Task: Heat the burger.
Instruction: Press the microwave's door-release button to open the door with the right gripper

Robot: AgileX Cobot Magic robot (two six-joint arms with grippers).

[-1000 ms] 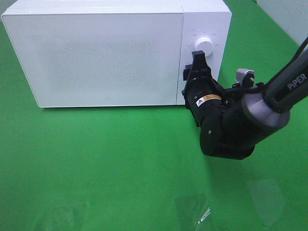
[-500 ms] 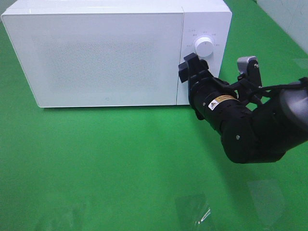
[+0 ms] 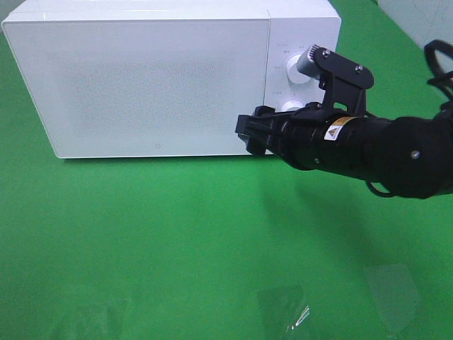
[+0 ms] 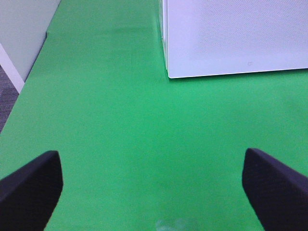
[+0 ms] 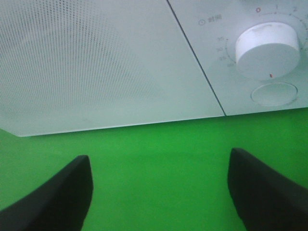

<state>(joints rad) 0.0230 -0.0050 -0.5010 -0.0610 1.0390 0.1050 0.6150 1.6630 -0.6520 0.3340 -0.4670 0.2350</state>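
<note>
Swinging down from the timer dial (image 3: 294, 68), where it stood upright a second ago, the right gripper (image 3: 249, 132) now lies nearly level and points across the front of the white microwave (image 3: 156, 78). Its tips sit before the lower right corner of the microwave's door (image 3: 141, 85), close to the seam with the control panel. From the right wrist camera I see its two dark fingers (image 5: 53, 192) spread wide, with only green table cover (image 3: 141, 234) between them and nothing gripped. The dial and the round button (image 5: 274, 94) under it are on the microwave's panel, just ahead of that gripper.

The left gripper (image 4: 153, 192) shows only in its own wrist view. It hangs over the green cover, well apart from the microwave's near bottom corner, jaws likewise spread and empty.

The microwave's door is shut and I cannot see through it. The burger shows in none of my views, so I cannot tell where it is.
</note>
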